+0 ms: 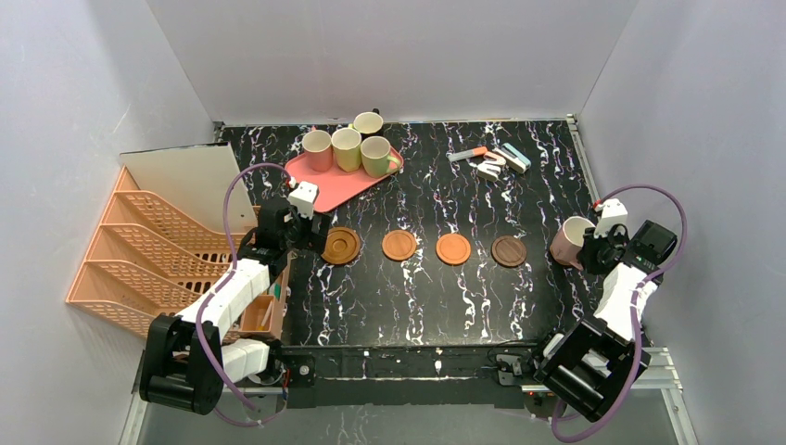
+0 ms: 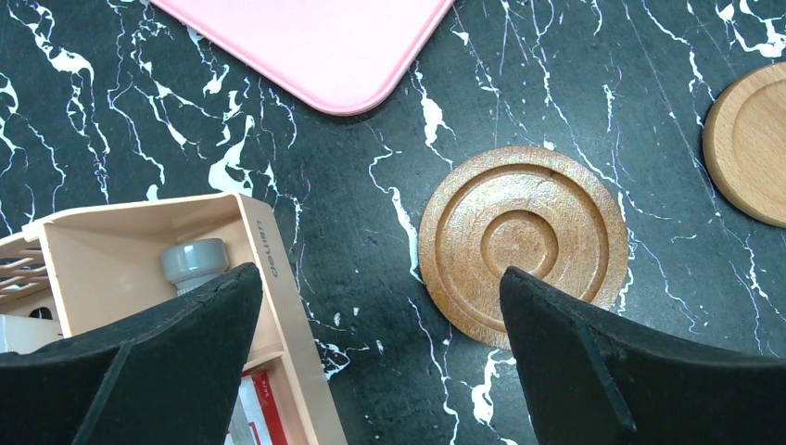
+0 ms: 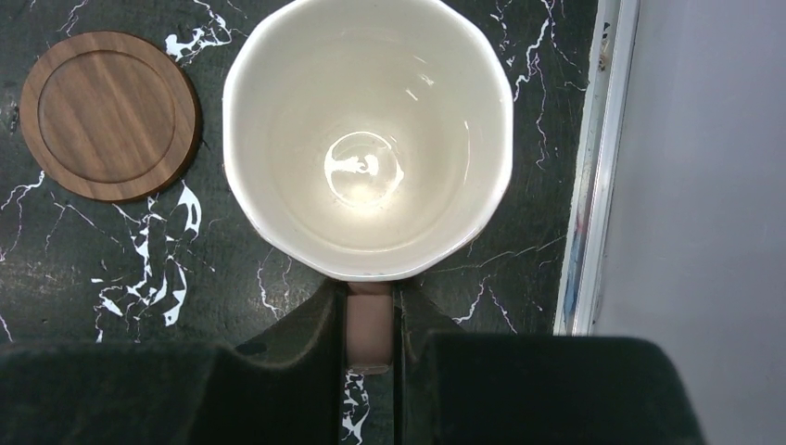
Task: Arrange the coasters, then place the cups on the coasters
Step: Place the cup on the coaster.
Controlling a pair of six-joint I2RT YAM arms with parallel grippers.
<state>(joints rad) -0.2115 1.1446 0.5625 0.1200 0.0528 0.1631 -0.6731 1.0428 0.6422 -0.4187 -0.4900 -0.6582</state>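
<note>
Four coasters (image 1: 453,248) lie in a row mid-frame, none bearing anything yet. The right end effector (image 3: 371,311) is clamped on the handle of the pink mug (image 3: 369,139) at far right. Four mugs (image 1: 346,148) sit on or by the tray (image 1: 338,185), upper left. The left end effector (image 2: 380,283) hangs spread wide over the leftmost coaster (image 2: 524,243).

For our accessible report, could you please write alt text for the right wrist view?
The right gripper is shut on the handle of a mug, seen from straight above, its cream inside empty. A dark wooden coaster lies apart from it at the picture's upper left on the black marbled table, and a grey wall fills the right side.
</note>
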